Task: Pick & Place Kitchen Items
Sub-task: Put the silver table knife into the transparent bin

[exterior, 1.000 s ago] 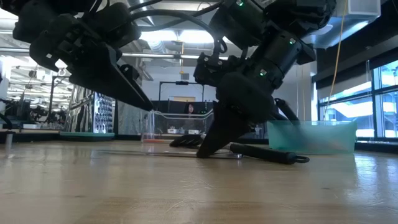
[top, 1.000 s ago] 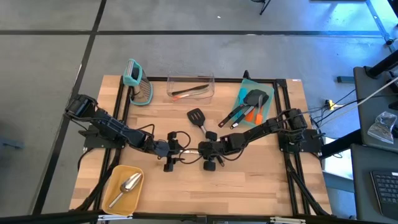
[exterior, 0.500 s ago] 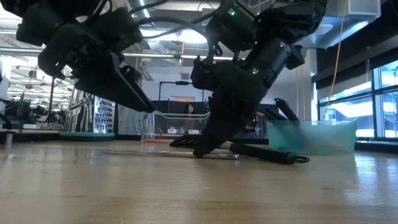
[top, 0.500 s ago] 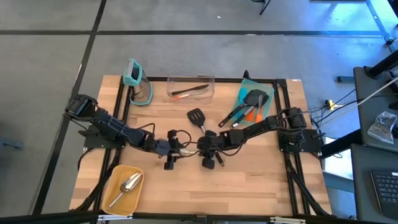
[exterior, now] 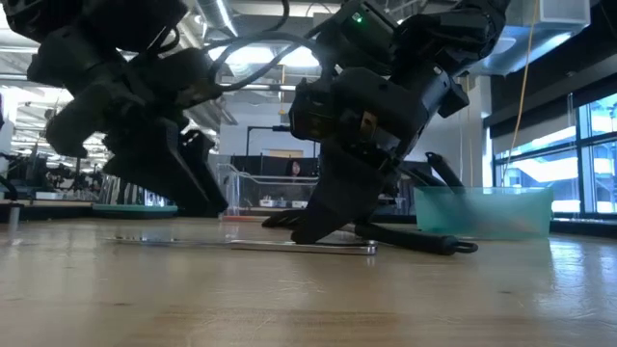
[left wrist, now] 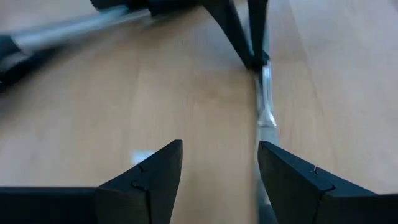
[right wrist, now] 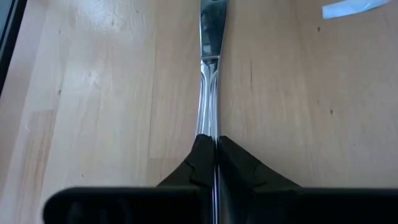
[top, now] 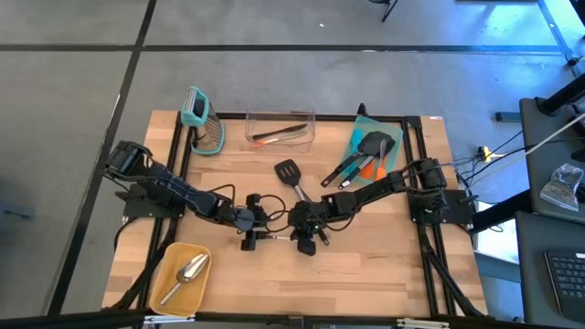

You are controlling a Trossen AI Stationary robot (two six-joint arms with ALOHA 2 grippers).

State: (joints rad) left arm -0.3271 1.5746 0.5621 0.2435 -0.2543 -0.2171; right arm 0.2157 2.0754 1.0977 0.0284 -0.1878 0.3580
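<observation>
Table (top: 366,247) from above: both grippers meet at mid-table over a thin metal piece (top: 271,235), barely visible here. Left gripper (top: 259,219) sits just beside right gripper (top: 294,225). Black turner (top: 291,174) lies near; scoop (top: 187,271) rests in yellow tray (top: 157,265).

Low view: metal piece (exterior: 289,247) lies flat on the wood, right gripper (exterior: 310,231) down on its end, left gripper (exterior: 207,202) hanging just above it.

Left wrist view: left fingers (left wrist: 155,168) stand apart, empty; the piece (left wrist: 264,93) runs beside one finger, not between.

Right wrist view: right fingers (right wrist: 202,158) pinched shut on the piece's handle (right wrist: 209,81), a detail hidden from above.

Risk, as judged: the grip is thin, at one end of a flat, slick piece, so it may pivot or slip on lifting. The grippers sit close enough to collide.
</observation>
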